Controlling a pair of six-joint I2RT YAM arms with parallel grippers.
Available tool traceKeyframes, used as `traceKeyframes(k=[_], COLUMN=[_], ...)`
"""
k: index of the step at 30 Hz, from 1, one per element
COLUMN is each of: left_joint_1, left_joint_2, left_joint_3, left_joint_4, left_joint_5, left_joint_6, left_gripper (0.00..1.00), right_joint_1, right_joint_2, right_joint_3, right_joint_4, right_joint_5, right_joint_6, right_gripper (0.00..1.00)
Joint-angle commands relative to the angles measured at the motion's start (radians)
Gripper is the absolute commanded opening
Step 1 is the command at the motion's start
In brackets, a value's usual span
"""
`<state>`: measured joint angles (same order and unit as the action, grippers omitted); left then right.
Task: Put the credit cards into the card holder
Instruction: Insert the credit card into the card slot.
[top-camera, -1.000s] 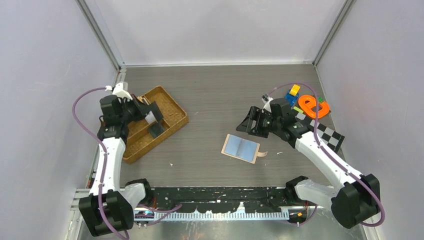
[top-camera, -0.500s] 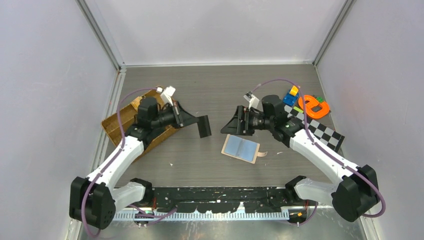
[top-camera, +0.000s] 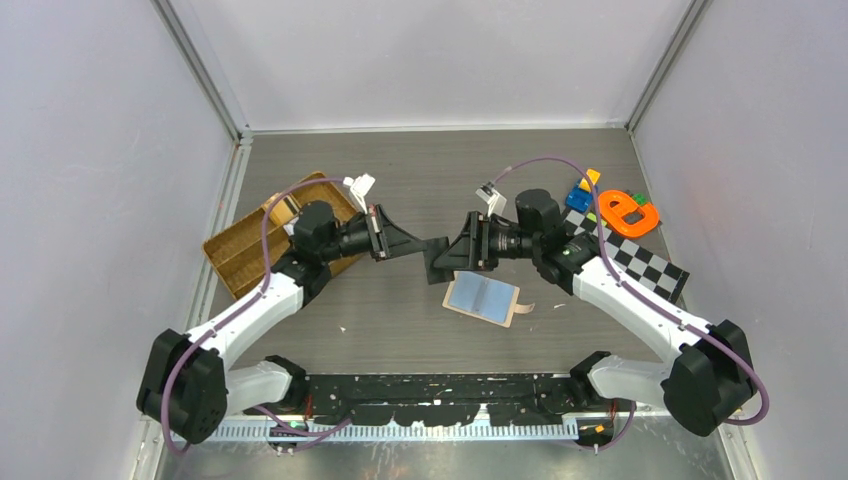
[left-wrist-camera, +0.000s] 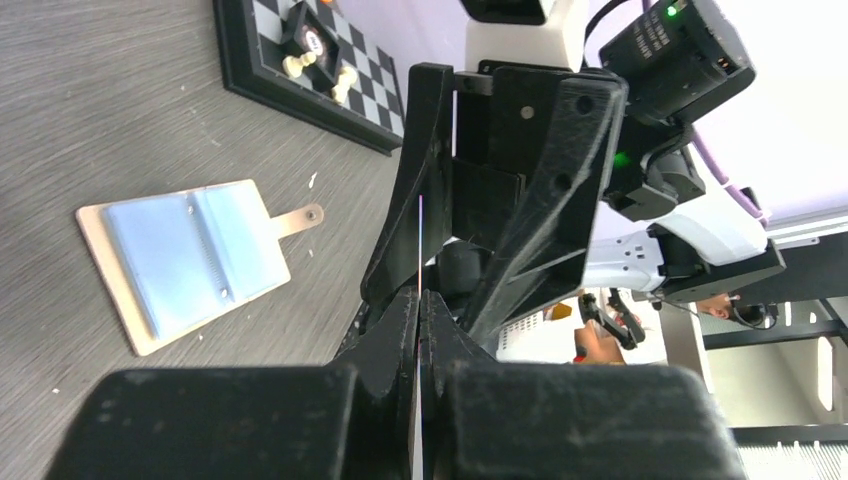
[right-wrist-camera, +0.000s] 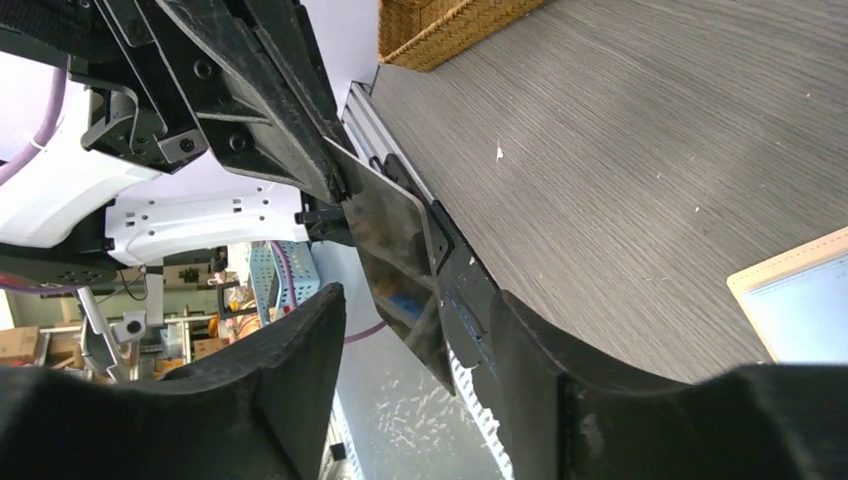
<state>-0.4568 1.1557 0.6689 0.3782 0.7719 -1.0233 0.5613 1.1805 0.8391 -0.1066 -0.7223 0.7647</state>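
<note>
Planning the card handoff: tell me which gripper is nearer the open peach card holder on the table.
Right. The right gripper hovers at the far left corner of the peach folding card holder; the left gripper sits farther left.

In the left wrist view the credit card (left-wrist-camera: 420, 240) is seen edge-on, a thin line pinched in the left gripper (left-wrist-camera: 419, 305), so its face and colour cannot be told. In the right wrist view its lower end is in plain view between the open fingers of the right gripper (right-wrist-camera: 410, 330); whether that gripper touches it is unclear. There the card holder (right-wrist-camera: 800, 300) is cut off at 3 o'clock and the wicker tray (right-wrist-camera: 450, 25) at 12 o'clock. The chessboard's (left-wrist-camera: 375, 110) pieces look like pawns.
</note>
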Motion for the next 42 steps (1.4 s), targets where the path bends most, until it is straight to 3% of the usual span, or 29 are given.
traceKeyframes(k=[1,6,7,11,16,28,42], left_joint_1=[-0.012,-0.061,-0.07,-0.105,-0.163,-0.278,-0.292], left_joint_2=[0.011,0.063,0.072,0.099,0.182,0.481,0.64], left_joint_3=[-0.005,-0.005,-0.003,0.008,0.119,0.305,0.394], left_joint_4=[0.108,0.098,0.083,-0.029,-0.315,-0.493,-0.551], left_joint_5=[0.012,-0.018,-0.033,-0.139,-0.315,-0.444,-0.449], left_joint_6=[-0.038,-0.021,-0.012,0.065,0.207,0.323,0.364], left_gripper=[0.0,0.01,0.12,0.46,0.59,0.62,0.58], right_joint_1=[0.005,0.001,-0.004,-0.068,-0.228,-0.261,-0.259], right_joint_2=[-0.022,-0.034,-0.043,-0.104,-0.137,-0.011,0.101], right_joint_3=[0.006,-0.007,-0.004,-0.019,-0.102,-0.267,-0.321], right_joint_4=[0.081,0.079,0.023,-0.162,-0.297,-0.255,-0.08], right_joint_5=[-0.02,0.021,0.058,0.193,0.217,0.252,0.161], right_joint_6=[0.031,0.045,0.03,-0.025,-0.046,-0.094,-0.111], right_gripper=[0.53,0.07,0.01,0.0,0.01,0.01,0.01])
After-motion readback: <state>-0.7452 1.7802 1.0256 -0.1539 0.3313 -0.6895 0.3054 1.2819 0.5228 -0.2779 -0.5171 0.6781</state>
